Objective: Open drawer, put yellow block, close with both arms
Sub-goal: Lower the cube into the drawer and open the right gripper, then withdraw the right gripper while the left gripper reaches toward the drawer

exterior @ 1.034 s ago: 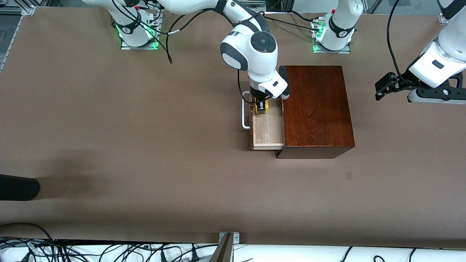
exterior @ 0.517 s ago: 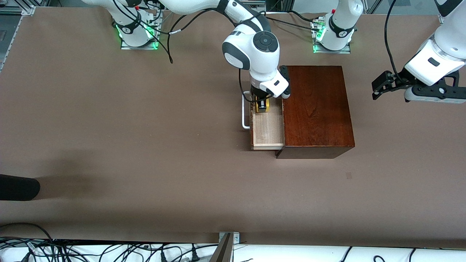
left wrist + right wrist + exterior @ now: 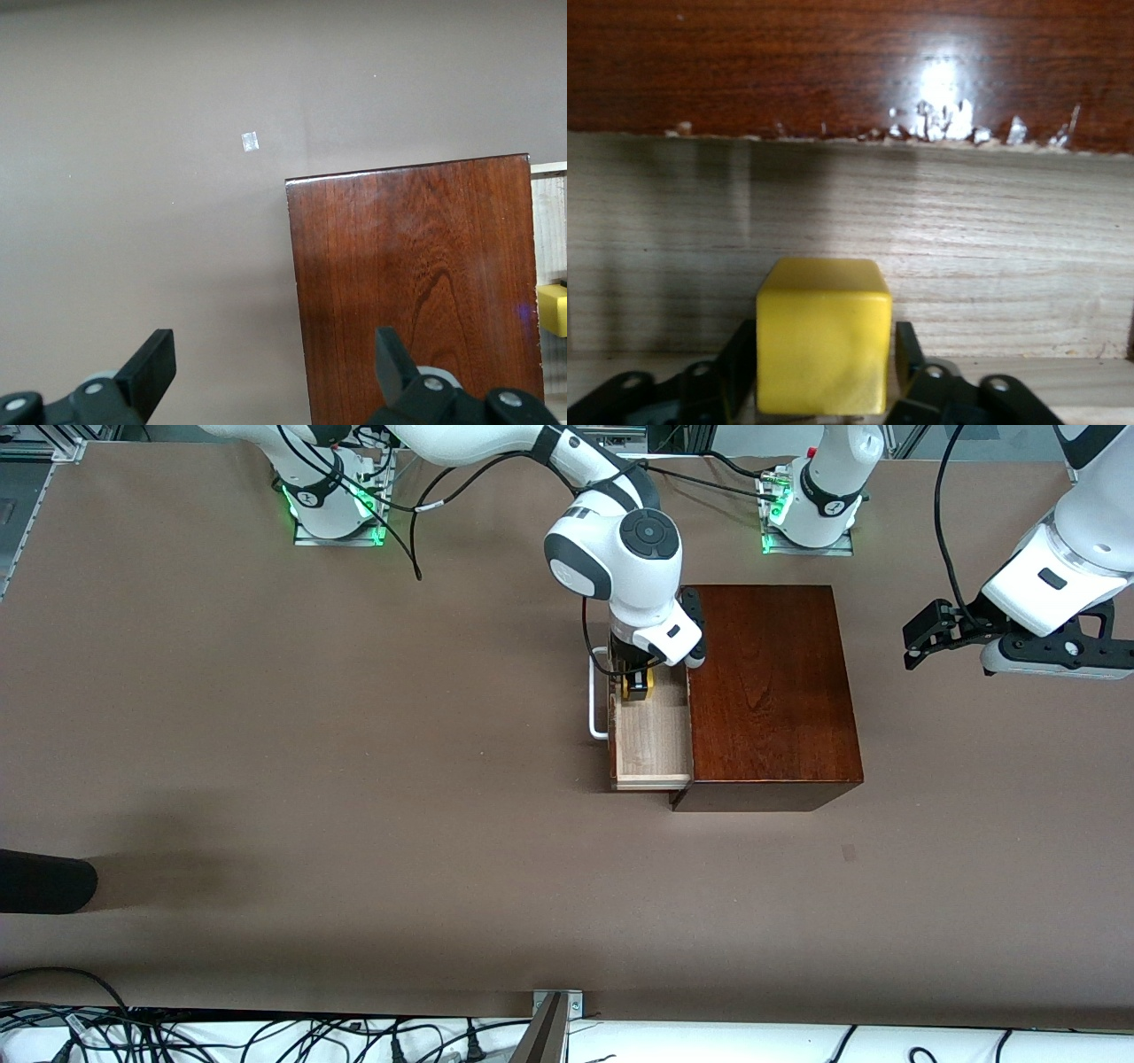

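The dark wooden box (image 3: 771,691) stands in mid-table, and its drawer (image 3: 651,740) is pulled out toward the right arm's end, white handle (image 3: 595,700) outermost. The yellow block (image 3: 640,682) sits in the drawer near the middle of its length. My right gripper (image 3: 636,676) reaches down into the drawer around it. In the right wrist view the block (image 3: 822,336) fills the space between the fingers (image 3: 740,354), with a thin slit beside one finger. My left gripper (image 3: 914,646) hangs open and empty over the table at the left arm's end, beside the box (image 3: 407,283).
A small pale mark (image 3: 849,853) lies on the brown table nearer the front camera than the box. A black rounded object (image 3: 44,881) pokes in at the table's edge on the right arm's end. Cables run along the front edge.
The right wrist has shifted a little over the drawer with the block under it. The left gripper has drifted slightly toward the box and upward in the view.
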{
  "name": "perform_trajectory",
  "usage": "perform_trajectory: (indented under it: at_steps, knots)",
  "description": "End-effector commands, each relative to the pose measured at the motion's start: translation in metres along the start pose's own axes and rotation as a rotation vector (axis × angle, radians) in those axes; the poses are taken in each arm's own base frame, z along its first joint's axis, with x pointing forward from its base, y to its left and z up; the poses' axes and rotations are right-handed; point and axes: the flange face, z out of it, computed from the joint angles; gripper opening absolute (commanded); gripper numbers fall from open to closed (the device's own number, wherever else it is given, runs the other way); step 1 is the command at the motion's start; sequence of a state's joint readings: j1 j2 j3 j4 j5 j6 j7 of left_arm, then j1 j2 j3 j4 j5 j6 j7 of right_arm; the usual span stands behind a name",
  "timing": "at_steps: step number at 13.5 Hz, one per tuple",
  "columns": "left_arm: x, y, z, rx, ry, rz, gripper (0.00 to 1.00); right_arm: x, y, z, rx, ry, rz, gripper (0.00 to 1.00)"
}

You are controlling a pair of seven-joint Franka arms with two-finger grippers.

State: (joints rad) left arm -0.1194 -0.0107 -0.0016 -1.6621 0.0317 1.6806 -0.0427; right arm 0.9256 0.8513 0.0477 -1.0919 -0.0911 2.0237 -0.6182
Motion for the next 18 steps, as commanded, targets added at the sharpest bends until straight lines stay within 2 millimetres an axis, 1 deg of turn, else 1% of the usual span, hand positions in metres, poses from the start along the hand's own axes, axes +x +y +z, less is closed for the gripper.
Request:
perform_trajectory:
  at_steps: [1,3,4,5,6,7,9,10,12,13,14,15,16,17,18]
  knots:
    - [0.003,0.001,-0.006,-0.022,-0.004,0.023,1.0,0.004,0.003,-0.018,-0.009,0.017,0.01,1.0]
    - [0.003,0.001,-0.006,-0.022,-0.004,0.022,1.0,0.003,0.006,-0.044,-0.028,0.041,0.013,1.0]
    - [0.003,0.001,-0.006,-0.022,-0.004,0.02,1.0,0.001,0.01,-0.065,-0.045,0.062,0.022,1.0]
    - [0.003,0.002,-0.006,-0.022,-0.004,0.022,1.0,-0.003,0.015,-0.08,-0.059,0.074,0.029,1.0]
    - [0.004,0.001,-0.007,-0.024,-0.002,0.02,1.0,-0.014,0.027,-0.105,-0.08,0.099,0.053,1.0]
    - [0.003,0.003,-0.007,-0.024,-0.004,0.023,1.0,-0.03,0.044,-0.132,-0.09,0.134,0.092,1.0]
    - [0.004,0.003,-0.007,-0.021,-0.002,0.028,1.0,-0.062,0.072,-0.168,-0.083,0.192,0.17,1.0]
    - [0.003,0.008,-0.007,-0.021,-0.002,0.037,1.0,-0.08,0.088,-0.178,-0.073,0.218,0.217,1.0]
    - [0.003,0.01,-0.007,-0.023,-0.002,0.043,1.0,-0.127,0.128,-0.194,-0.084,0.249,0.306,1.0]
    - [0.003,0.012,-0.008,-0.023,-0.002,0.049,1.0,-0.145,0.14,-0.2,-0.089,0.248,0.333,1.0]
    - [0.002,0.025,-0.009,-0.021,0.0,0.078,1.0,-0.165,0.149,-0.223,-0.112,0.265,0.36,1.0]
    - [0.001,0.033,-0.009,-0.021,0.001,0.12,1.0,-0.185,0.155,-0.236,-0.109,0.259,0.388,1.0]
    - [0.001,0.037,-0.01,-0.021,0.003,0.179,1.0,-0.209,0.163,-0.238,-0.082,0.223,0.422,1.0]
    - [0.001,0.039,-0.009,-0.024,0.002,0.24,1.0,-0.227,0.167,-0.251,-0.074,0.211,0.46,1.0]
    - [0.001,0.042,-0.009,-0.025,0.005,0.299,1.0,-0.249,0.174,-0.259,-0.074,0.207,0.501,1.0]
